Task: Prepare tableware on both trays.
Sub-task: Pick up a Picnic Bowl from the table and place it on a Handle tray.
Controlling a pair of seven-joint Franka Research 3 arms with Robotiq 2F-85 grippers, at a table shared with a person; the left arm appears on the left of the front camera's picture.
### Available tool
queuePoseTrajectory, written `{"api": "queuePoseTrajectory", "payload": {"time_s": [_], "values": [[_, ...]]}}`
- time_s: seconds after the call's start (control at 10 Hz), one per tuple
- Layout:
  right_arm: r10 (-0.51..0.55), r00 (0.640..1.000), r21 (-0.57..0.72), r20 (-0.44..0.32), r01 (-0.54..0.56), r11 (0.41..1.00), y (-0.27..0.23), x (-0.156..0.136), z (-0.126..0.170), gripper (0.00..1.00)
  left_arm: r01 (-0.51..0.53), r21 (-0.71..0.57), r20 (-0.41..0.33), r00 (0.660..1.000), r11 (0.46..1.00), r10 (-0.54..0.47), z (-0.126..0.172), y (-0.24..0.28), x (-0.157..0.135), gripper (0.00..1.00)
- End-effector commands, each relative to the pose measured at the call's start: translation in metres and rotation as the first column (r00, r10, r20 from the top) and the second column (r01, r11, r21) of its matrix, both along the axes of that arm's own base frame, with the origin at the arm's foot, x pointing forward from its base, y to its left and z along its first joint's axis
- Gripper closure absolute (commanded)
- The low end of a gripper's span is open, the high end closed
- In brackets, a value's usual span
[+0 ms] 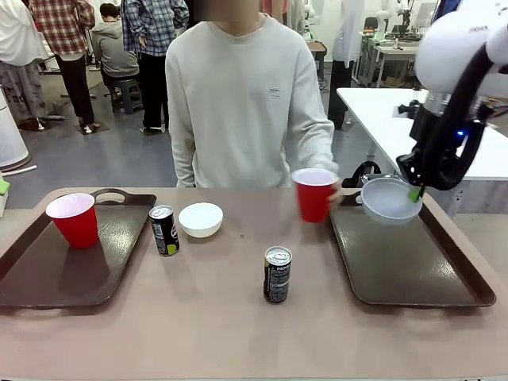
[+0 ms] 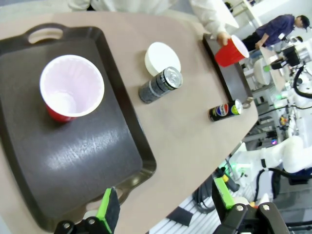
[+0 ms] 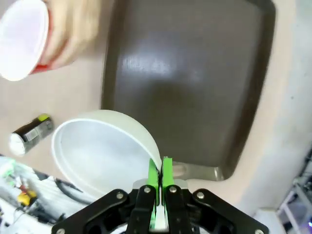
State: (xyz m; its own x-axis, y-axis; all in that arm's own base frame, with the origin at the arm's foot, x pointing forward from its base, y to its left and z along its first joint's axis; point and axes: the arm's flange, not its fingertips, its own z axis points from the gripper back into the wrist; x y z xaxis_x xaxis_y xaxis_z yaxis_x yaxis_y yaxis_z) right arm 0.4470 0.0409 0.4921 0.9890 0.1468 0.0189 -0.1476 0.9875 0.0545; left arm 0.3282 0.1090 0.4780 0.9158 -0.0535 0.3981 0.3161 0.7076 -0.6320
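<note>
Right gripper point(image 1: 416, 193) jaws clamped on rim of white bowl point(image 1: 389, 202); bowl hung over far end of right tray point(image 1: 413, 270), bare bed below; person's hand point(image 1: 337, 193) with red cup point(image 1: 313, 194) beside that rim; left gripper point(image 2: 165, 192) jaws apart

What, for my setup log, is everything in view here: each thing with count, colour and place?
trays: 2, dark brown; one at the table's left, one at its right
cups: 2, red, white inside; one standing on the left tray, one held beside the right tray
bowls: 2, white; one on the table, one held over the right tray
cans: 2, dark, silver tops; one between left tray and bowl, one mid-table
table: 1, beige
person's hand: 1, holding a cup
left gripper: open, held clear of the left tray
right gripper: shut on a bowl's rim
</note>
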Motion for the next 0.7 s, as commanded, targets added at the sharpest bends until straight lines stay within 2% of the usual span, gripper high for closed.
{"api": "queuePoseTrajectory", "payload": {"time_s": [0.0, 0.1, 0.2, 0.3, 0.6], "values": [[-0.012, 1.000, 0.057, -0.029, 0.014, 0.998, -0.007, -0.004, -0.016, 0.96, 0.006, -0.018, 0.011, 1.000, 1.000, -0.006, 0.001, 0.001, 0.000, 0.00], [0.020, 0.974, 0.158, -0.224, 0.016, 0.987, 0.016, -0.043, -0.010, 0.96, 0.006, -0.018, 0.011, 1.000, 1.000, -0.006, 0.001, 0.001, 0.000, 0.00], [0.147, 0.973, 0.029, -0.180, -0.144, 0.989, 0.046, -0.109, 0.009, 0.96, 0.006, -0.018, 0.011, 1.000, 1.000, -0.006, 0.001, 0.001, 0.000, 0.00], [0.096, 0.983, 0.033, -0.153, -0.092, 0.995, 0.043, -0.117, 0.018, 0.96, 0.006, -0.018, 0.011, 1.000, 1.000, -0.006, 0.001, 0.001, 0.000, 0.00], [0.051, 0.980, 0.039, -0.193, -0.044, 0.998, 0.031, -0.105, 0.009, 0.96, 0.006, -0.018, 0.011, 1.000, 1.000, -0.006, 0.001, 0.001, 0.000, 0.00]]}}
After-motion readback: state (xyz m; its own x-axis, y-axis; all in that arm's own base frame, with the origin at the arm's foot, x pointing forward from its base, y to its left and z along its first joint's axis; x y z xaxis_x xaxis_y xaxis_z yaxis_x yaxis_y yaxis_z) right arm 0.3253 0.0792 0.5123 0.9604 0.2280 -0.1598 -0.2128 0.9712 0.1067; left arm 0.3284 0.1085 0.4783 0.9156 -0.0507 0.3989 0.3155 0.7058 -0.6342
